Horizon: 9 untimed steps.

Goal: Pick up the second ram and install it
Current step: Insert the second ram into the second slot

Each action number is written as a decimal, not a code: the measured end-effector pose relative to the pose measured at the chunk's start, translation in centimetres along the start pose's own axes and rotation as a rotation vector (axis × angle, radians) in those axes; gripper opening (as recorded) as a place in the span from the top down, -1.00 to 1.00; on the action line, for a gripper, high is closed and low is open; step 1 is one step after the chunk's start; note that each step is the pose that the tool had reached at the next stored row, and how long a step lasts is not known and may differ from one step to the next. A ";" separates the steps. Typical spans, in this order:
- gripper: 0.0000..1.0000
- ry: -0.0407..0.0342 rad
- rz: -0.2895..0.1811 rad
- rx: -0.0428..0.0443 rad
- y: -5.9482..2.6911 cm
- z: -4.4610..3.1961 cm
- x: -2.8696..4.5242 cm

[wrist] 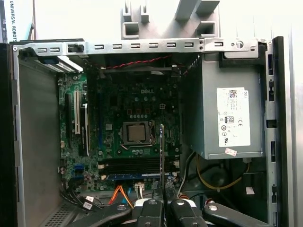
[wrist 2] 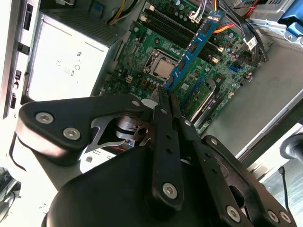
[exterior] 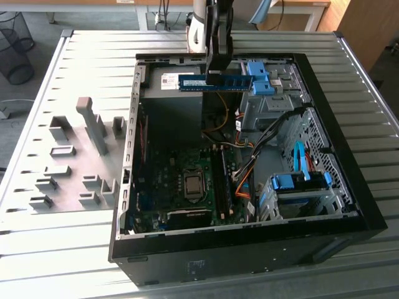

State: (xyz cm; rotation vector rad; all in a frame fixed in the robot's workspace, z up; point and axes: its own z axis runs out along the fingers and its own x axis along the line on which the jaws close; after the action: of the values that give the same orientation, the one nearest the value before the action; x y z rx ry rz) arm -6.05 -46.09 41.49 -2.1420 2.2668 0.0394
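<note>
One gripper (exterior: 217, 70), jaws pinched tight on one blue stick, the second ram (exterior: 194, 83), held level at upper centre of the exterior view, over one open computer case (exterior: 249, 252) and one motherboard (exterior: 167, 180).

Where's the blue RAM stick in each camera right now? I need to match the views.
Exterior view: second ram, top centre, broadside, held by the gripper.
Second wrist view: second ram slants from the gripper out over the motherboard.
First wrist view: edge-on, a thin line beside the CPU socket.
Shared landmark: the CPU socket.
</note>
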 end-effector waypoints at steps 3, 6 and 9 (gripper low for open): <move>0.73 0.0001 0.014 0.0005 0.00 0.02 0.00; 0.73 0.0000 0.024 0.0009 0.00 0.05 0.00; 0.73 -0.0001 0.036 0.0012 0.00 0.09 0.00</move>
State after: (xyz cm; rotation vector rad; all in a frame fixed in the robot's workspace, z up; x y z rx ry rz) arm -6.05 -46.09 41.40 -2.1006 2.3046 0.0387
